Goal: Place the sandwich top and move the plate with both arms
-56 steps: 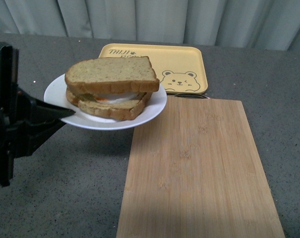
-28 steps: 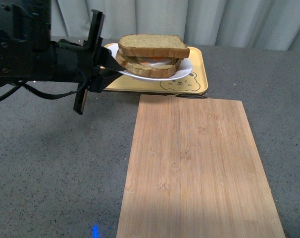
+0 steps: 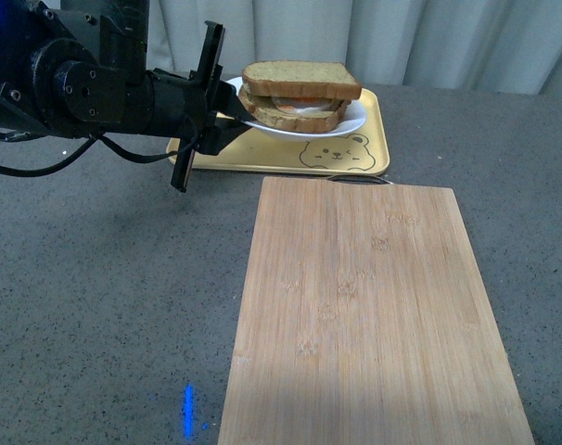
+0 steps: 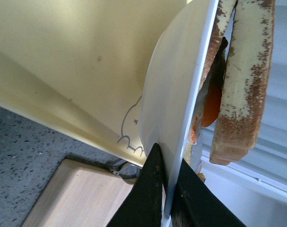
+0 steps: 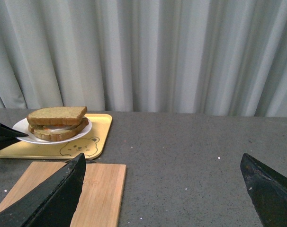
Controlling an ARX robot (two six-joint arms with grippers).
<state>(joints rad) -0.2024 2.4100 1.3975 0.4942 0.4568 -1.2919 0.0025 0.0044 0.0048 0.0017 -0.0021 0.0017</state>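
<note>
The white plate (image 3: 352, 123) carries a closed sandwich, with the plain tan-brown sandwich top (image 3: 300, 76) lying on the egg slice. My left gripper (image 3: 233, 116) is shut on the plate's left rim and holds it over the yellow tray (image 3: 262, 153). In the left wrist view the fingers pinch the plate (image 4: 172, 94) edge at the gripper (image 4: 168, 158), with the sandwich top (image 4: 247, 80) beyond. My right gripper (image 5: 162, 158) is open and empty, well off to the right of the plate (image 5: 85, 127) and the sandwich top (image 5: 56, 115). It is out of the front view.
A bamboo cutting board (image 3: 374, 306) lies in front of the tray, also in the right wrist view (image 5: 101, 189). The bear-print tray (image 5: 98, 132) sits at the back of the grey table (image 3: 95, 297). A curtain (image 5: 181, 52) hangs behind.
My left arm has carried the plate with the sandwich from the front left, back and right, to over the yellow tray. The sandwich has stayed closed.
</note>
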